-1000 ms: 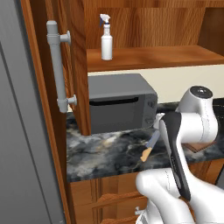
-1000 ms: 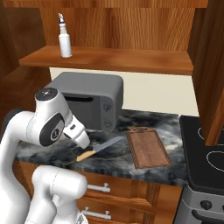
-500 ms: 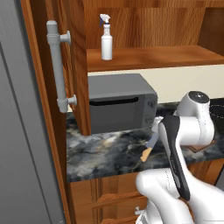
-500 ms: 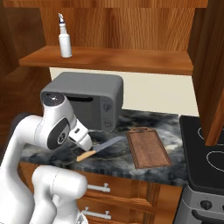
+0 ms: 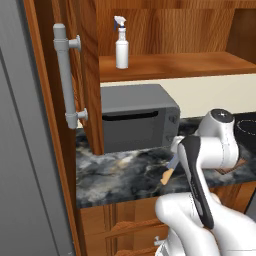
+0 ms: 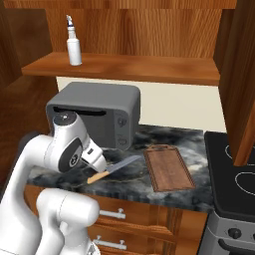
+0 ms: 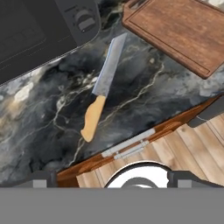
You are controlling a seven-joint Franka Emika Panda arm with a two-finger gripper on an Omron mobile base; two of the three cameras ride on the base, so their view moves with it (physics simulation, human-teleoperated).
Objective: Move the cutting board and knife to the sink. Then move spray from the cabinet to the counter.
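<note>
The knife (image 7: 103,87) lies flat on the counter (image 7: 144,100), tan handle toward me and grey-blue blade pointing at the cutting board (image 7: 179,30). My gripper (image 7: 117,177) hovers above the counter's front edge, open and holding nothing, just short of the handle. In the right base view the knife (image 6: 112,170) lies left of the board (image 6: 168,168), with my hand just above its handle. The spray (image 5: 121,47) stands upright at the left end of the open cabinet shelf (image 5: 175,65). The sink is out of view.
A grey microwave (image 6: 99,112) stands behind the knife against the wall. A black stovetop (image 6: 234,174) borders the board on the right. The cabinet door with its grey bar handle (image 5: 65,75) stands open at the left, beside the grey fridge (image 5: 25,150). Wooden drawers (image 7: 131,146) sit under the counter.
The arm has swung lower and forward, bringing the hand closer over the knife's handle. The jaws stay wide. Knife, board and spray have not moved.
</note>
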